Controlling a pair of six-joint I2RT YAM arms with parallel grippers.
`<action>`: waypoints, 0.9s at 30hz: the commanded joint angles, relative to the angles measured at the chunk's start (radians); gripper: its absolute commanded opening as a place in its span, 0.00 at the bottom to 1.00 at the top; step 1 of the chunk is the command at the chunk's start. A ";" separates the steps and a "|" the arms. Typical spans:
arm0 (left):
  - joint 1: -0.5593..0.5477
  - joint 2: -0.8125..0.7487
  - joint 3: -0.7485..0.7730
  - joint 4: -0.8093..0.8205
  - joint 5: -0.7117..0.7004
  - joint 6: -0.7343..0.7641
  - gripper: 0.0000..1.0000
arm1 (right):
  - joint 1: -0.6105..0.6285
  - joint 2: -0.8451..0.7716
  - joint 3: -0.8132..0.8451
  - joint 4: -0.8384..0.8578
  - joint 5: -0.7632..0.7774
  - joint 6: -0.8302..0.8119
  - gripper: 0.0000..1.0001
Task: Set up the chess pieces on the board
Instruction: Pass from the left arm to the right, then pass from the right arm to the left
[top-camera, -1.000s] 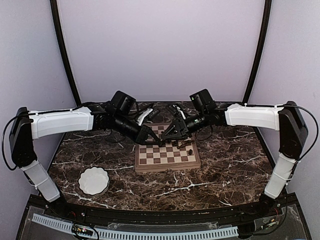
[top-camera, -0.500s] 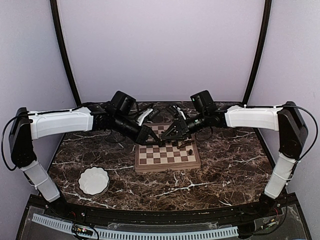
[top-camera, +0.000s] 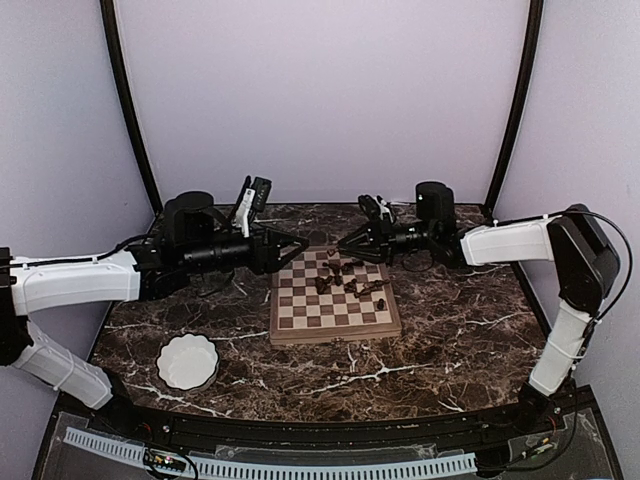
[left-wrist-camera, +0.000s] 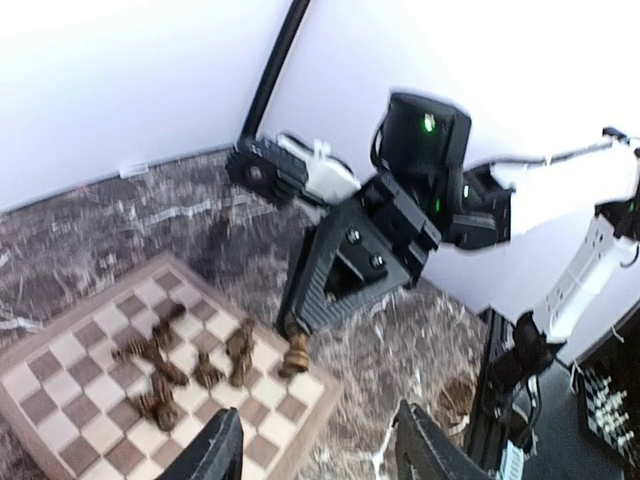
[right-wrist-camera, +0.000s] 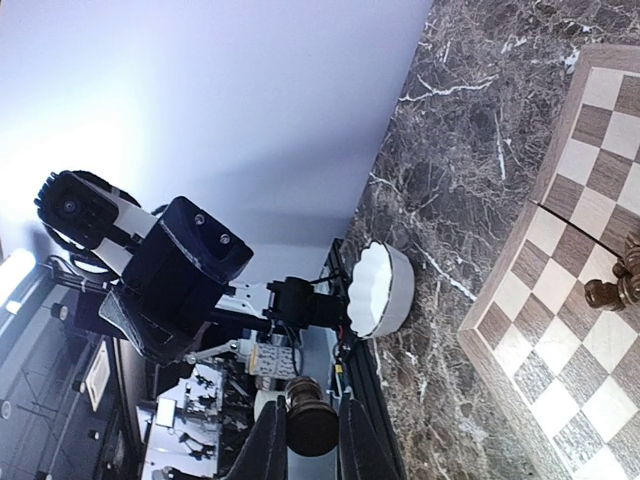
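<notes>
- Grips one chess piece (right-wrist-camera: 311, 428) in clamped right end effector (right-wrist-camera: 313, 412) over board's (top-camera: 335, 328) far edge.
- Holds left end effector (left-wrist-camera: 318, 420) parted, empty, beside board.
- Shows other chess pieces (top-camera: 348, 282) clustered mid-board.

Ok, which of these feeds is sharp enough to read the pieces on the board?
Top external: even light, no glare, but the chess pieces on the board are tiny dark blobs. Left wrist: tilted and slightly soft, wall washed out, yet they read best there. Right wrist: turned sideways, the held piece in the right gripper close and dark, little board showing.
</notes>
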 joint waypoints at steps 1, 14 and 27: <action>-0.008 0.047 -0.011 0.234 -0.061 -0.060 0.55 | -0.018 0.000 -0.050 0.367 -0.027 0.258 0.02; -0.030 0.246 0.079 0.369 0.045 -0.102 0.52 | -0.025 0.038 -0.065 0.586 -0.043 0.438 0.03; -0.033 0.304 0.134 0.391 0.100 -0.116 0.39 | -0.036 0.021 -0.077 0.545 -0.039 0.410 0.03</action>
